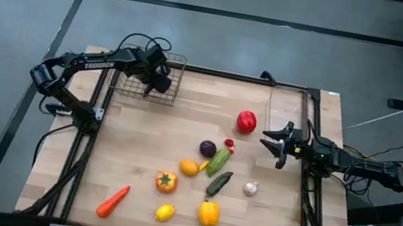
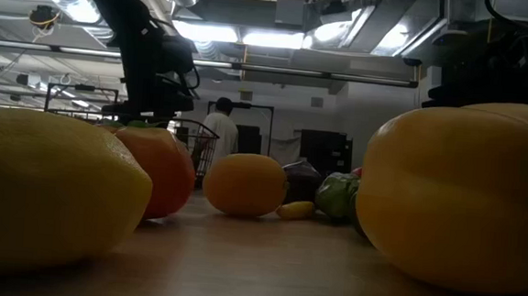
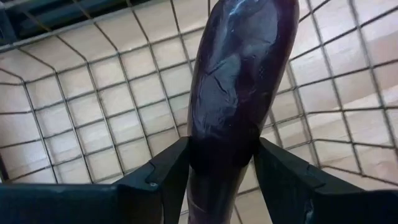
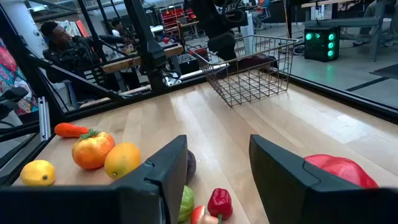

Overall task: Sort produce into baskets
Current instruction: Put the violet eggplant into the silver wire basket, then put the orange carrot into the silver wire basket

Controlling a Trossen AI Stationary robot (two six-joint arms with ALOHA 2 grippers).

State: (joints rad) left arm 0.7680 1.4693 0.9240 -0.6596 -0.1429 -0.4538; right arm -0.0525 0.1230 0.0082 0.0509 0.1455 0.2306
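Here my left gripper [image 3: 217, 180] is clamped on a purple eggplant [image 3: 239, 87] inside the wire basket [image 1: 151, 78] at the table's [image 1: 145, 153] far-left corner; my right gripper [image 1: 272, 144] waits with fingers apart near the right edge, by the red bell pepper.

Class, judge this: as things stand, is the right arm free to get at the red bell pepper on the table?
Probably yes. The right gripper hangs with open, empty jaws close beside the red bell pepper, with only bare table between them. The left gripper is far off over the wire basket, holding an eggplant.
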